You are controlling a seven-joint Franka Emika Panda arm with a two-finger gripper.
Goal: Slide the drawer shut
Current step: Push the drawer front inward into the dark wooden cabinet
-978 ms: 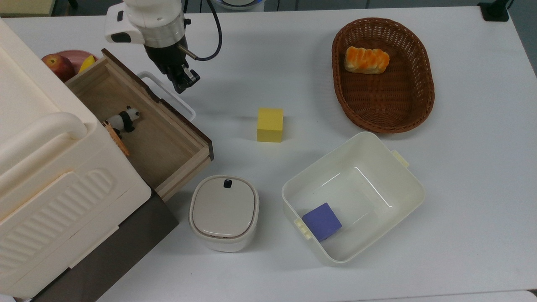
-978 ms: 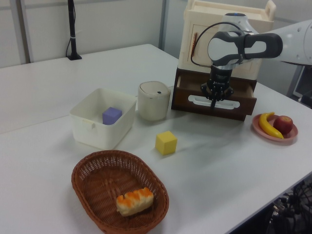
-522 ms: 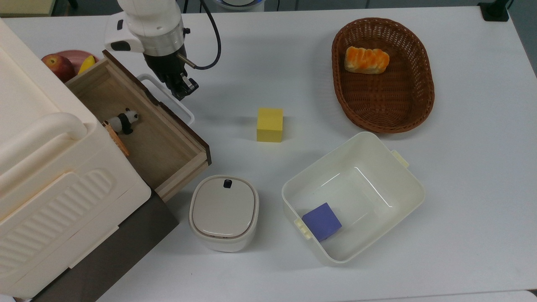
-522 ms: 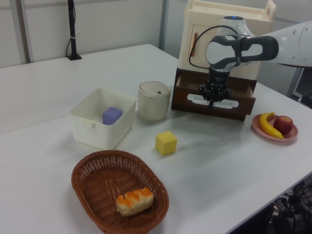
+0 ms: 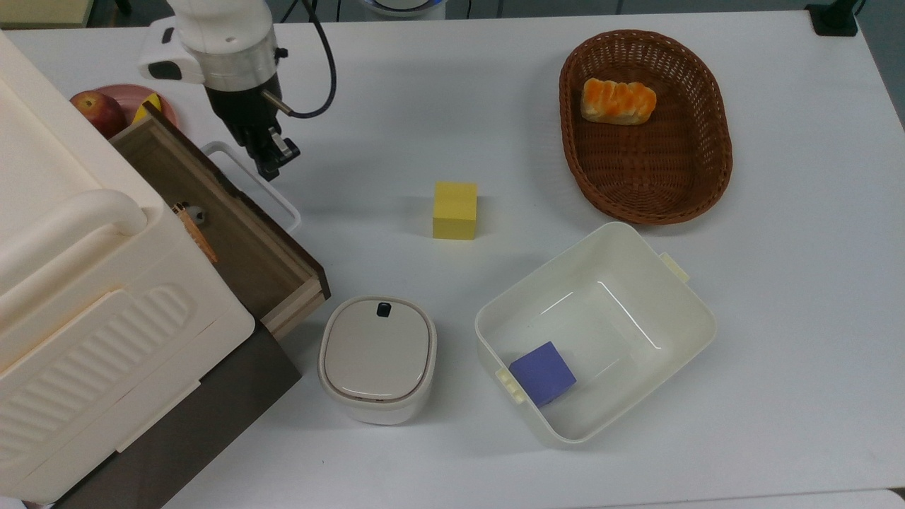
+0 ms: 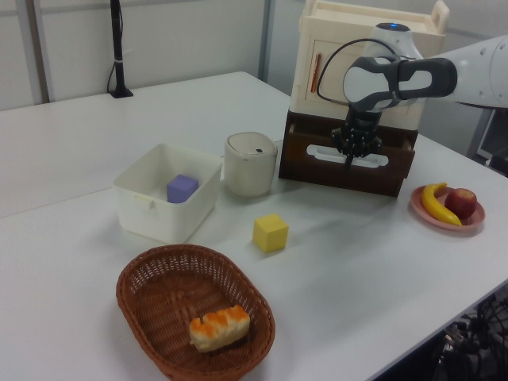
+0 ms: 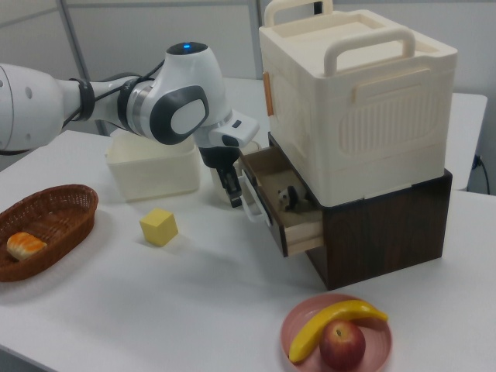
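Observation:
The drawer [image 5: 249, 247] of light wood with a dark brown front stands partly out of the cream cabinet [image 5: 78, 297] at the top view's left. Its white loop handle [image 5: 249, 182] sticks out from the front. My gripper [image 5: 273, 161] is shut, with its tips against the outer side of the handle. A small panda figure [image 5: 196, 214] lies in the drawer, mostly hidden under the cabinet. In the left view the gripper [image 6: 349, 155] hangs in front of the drawer front [image 6: 317, 163]. In the right view the gripper [image 7: 233, 195] is beside the drawer [image 7: 288, 225].
A yellow cube [image 5: 454, 210] sits mid-table. A small lidded container [image 5: 377, 357] stands just in front of the drawer's corner. A white bin [image 5: 679, 311] holds a purple cube [image 5: 543, 372]. A wicker basket [image 5: 710, 177] holds bread [image 5: 617, 100]. A pink plate [image 7: 301, 319] carries an apple and a banana.
The drawer has slid further into the cabinet, hiding most of the panda figure. My gripper has moved toward the top view's left along with the handle.

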